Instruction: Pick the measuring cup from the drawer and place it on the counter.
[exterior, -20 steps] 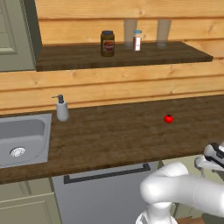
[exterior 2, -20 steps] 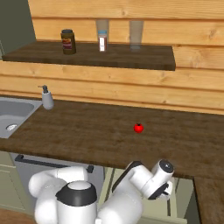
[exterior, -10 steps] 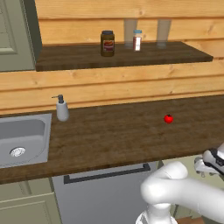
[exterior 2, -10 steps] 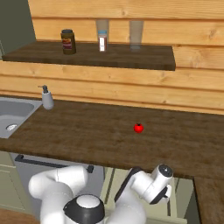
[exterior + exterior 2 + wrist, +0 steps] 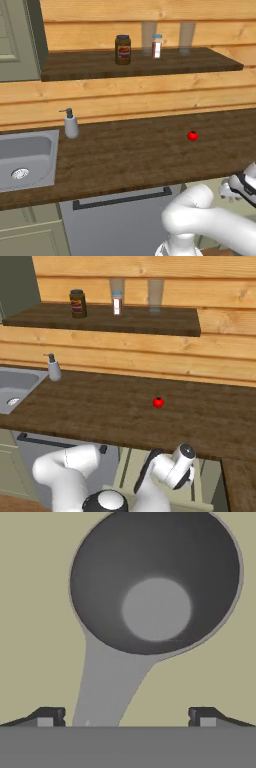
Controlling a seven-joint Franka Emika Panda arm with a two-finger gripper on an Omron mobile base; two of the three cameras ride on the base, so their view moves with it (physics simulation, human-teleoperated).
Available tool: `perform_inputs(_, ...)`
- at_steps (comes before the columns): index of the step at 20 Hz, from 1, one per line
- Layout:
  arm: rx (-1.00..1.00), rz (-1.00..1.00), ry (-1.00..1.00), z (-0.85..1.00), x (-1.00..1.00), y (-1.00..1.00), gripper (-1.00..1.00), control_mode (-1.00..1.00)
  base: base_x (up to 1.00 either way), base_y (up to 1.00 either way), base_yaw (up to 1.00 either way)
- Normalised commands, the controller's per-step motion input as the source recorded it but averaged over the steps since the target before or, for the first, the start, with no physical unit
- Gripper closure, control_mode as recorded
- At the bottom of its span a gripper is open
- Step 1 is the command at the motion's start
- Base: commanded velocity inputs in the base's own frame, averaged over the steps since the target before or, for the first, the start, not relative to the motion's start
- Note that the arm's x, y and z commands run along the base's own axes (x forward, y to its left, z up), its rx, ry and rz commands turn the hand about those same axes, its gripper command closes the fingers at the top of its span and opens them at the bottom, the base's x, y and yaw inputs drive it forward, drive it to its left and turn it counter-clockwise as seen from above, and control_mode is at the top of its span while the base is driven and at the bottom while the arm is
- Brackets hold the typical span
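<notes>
Down in the drawer [image 5: 30, 612] now, right over the measuring cup [image 5: 155, 587], looking straight into the grey bowl with its paler round bottom, lying flat on the light drawer floor. Thin handle running from the bowl toward the bottom of the hand view, between the two dark fingertips [image 5: 47, 716] and nearer the one on that view's left. Gripper [image 5: 125, 719] spread wide, tips well apart on either side of the handle, nothing pinched between them. From the right base view, arm folded low below the counter [image 5: 100, 406], wrist tucked into the open pale drawer [image 5: 205, 481] under the counter edge. From the left base view, wrist peeking in at the right edge below the countertop [image 5: 125, 155]. Up on the dark wood, red tomato [image 5: 158, 402] sitting alone, soap dispenser [image 5: 53, 369] beside the steel sink [image 5: 15, 388]. Dark jar [image 5: 77, 303] on the wall shelf [image 5: 165, 326] above.
</notes>
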Motion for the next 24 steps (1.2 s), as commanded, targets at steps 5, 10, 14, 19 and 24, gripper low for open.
perform_inputs(5,0.00,0.01,0.00,-0.28,0.05,0.00,1.00,-1.00,0.00,0.00,0.00)
perform_inputs(10,0.00,0.00,0.00,-0.28,-0.03,-0.03,1.00,-1.00,0.00,0.00,0.00)
perform_inputs(14,0.01,0.01,-0.01,-0.13,-0.72,-0.29,1.00,-1.00,0.00,0.00,0.00)
perform_inputs(19,0.01,0.12,-0.02,0.02,-0.86,-0.22,1.00,-1.00,0.00,0.00,0.00)
perform_inputs(24,0.00,0.17,0.00,0.71,-0.30,-0.10,1.00,-1.00,0.00,0.00,0.00)
